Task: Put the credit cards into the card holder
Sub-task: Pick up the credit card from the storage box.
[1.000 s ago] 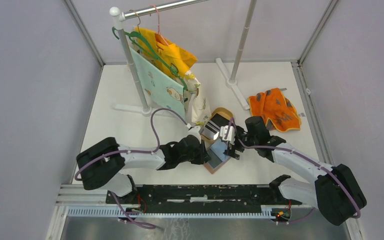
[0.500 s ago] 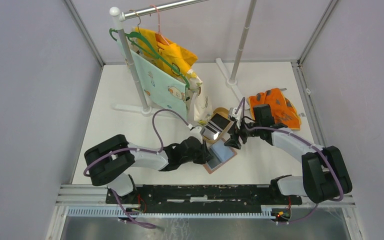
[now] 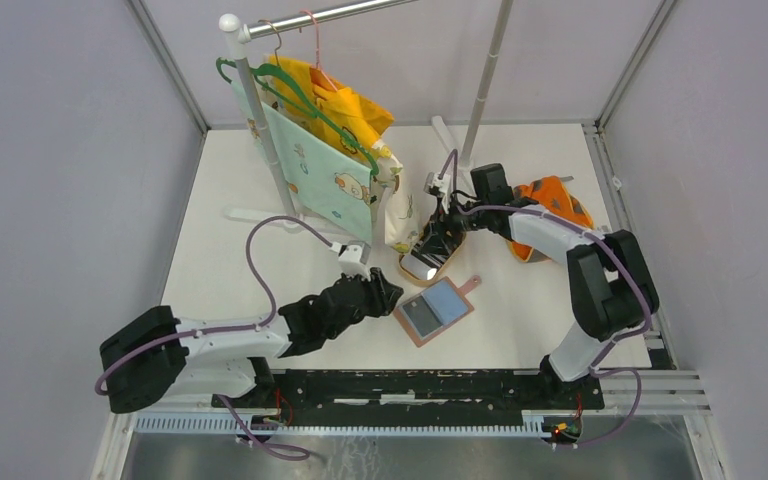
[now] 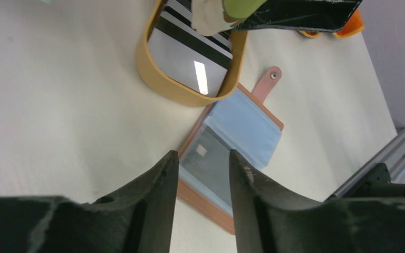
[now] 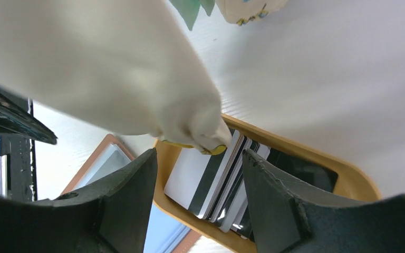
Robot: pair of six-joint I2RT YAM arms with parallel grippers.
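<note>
Card holder [image 3: 438, 310] lies open and flat on table [image 3: 220, 270], near front-centre, grey-blue pockets up, strap tab [image 4: 269, 80] pointing away from the arm bases. In left wrist view a grey card w/ a small square mark sits in the pocket nearest the cam. Remaining credit cards [image 5: 211, 184] are stacked, overlapping, in the tan oval dish [image 5: 316, 158]; white, grey and dark faces w/ stripe bands visible. Dish sits just beyond the holder, its rim at or over the holder's far edge. Left gripper [image 4: 203, 158]: low, just left of holder, jaws parted by a narrow gap, nothing between them. Right gripper [image 5: 199, 158]: above dish, tilted nearer level than straight down, toward the card stack, jaws spread wide, nothing gripped; contact w/ cards can't be confirmed. Pale hanging cloth [image 5: 111, 68] droops across right wrist view, its tip over the stack. Orange cloth [image 3: 558, 192] lies behind the right arm, partly hidden.
</note>
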